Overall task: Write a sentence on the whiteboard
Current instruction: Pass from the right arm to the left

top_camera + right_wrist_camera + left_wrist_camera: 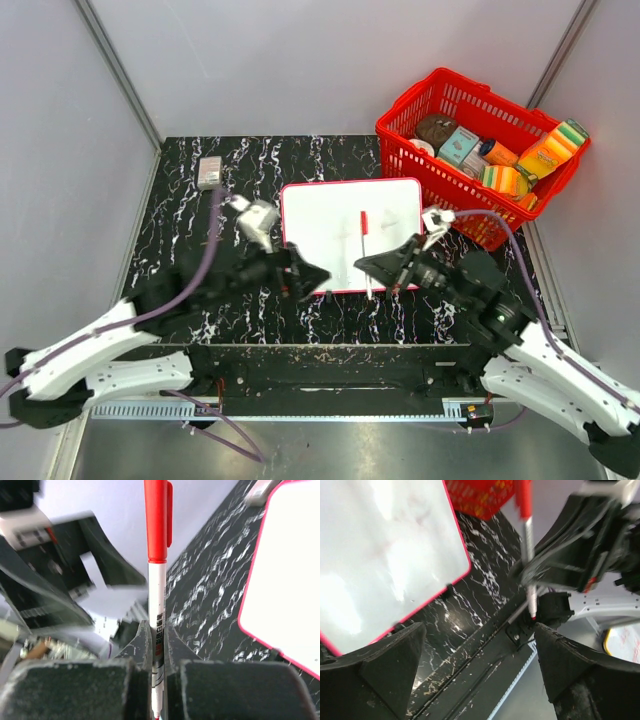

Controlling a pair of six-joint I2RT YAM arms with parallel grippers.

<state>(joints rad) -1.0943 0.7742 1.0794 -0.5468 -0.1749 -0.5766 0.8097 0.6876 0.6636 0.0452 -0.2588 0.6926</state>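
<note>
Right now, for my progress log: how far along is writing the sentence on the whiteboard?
Done: the right end effector is shut on the marker. In hand: the left end effector hangs open beside it, and the red cap looks on. Left: uncapping and the whole sentence; the whiteboard shows no writing.

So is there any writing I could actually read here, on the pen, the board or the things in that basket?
Nothing here can be read.
marker: mostly black print along its white barrel, too blurred to read.
whiteboard: no legible writing shows.
packages in the red basket: labels too small to read.
</note>
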